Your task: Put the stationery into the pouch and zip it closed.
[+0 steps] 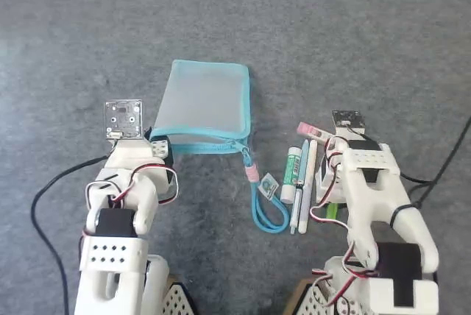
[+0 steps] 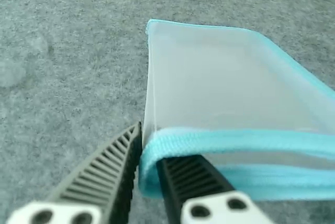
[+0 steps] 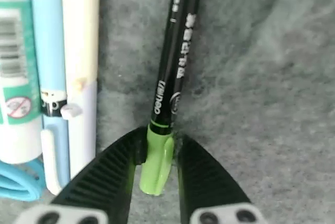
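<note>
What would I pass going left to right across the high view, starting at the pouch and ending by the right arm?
Translucent mesh pouch with turquoise trim, turquoise loop strap, white-and-green glue stick, light blue pen, white pen, black pen with green cap.

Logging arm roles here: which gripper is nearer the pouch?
Left. The left gripper pinches the pouch at its zipper edge; the right gripper is apart from it, closed around the black pen.
</note>
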Robot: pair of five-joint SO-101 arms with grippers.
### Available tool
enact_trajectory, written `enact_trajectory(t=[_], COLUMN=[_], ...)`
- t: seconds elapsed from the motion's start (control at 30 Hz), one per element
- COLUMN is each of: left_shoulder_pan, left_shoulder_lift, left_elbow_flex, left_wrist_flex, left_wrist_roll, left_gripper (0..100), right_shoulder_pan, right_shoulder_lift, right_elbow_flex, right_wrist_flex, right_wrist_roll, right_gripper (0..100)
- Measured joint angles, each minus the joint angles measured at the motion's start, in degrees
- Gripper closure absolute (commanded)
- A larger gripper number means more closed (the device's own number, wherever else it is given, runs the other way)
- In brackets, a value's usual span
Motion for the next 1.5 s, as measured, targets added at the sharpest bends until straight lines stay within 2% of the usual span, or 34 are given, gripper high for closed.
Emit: enact_trajectory(t=[0.2,0.43,0.77,1.1,1.27,1.5], left_shoulder_pan=[0.0,0.0,0.0,0.0,0.0,0.0], left_shoulder_lift=[0.0,0.0,0.0,0.0,0.0,0.0], left_elbow_flex=[0.0,0.0,0.0,2.55,2.55,2.55], left_wrist_flex=[0.0,0.0,0.0,-3.16,-3.34,-3.34], left_wrist_roll=[0.0,0.0,0.0,0.0,0.0,0.0], left_gripper=[99,99,99,99,99,99], right_shoulder_pan=[4.04,5.1,-9.58,-29.71,-32.88,-33.14], right_shoulder_lift=[0.09,-10.02,-26.02,-26.46,-26.46,-26.46], right_elbow_flex=[-5.36,-11.96,-27.52,-31.56,-31.56,-30.77], right_wrist_flex=[6.33,16.7,37.1,39.56,39.56,39.82], right_wrist_roll=[11.25,16.88,18.73,17.32,17.32,18.64], right_gripper=[99.1,99.1,99.1,99.1,99.1,99.1])
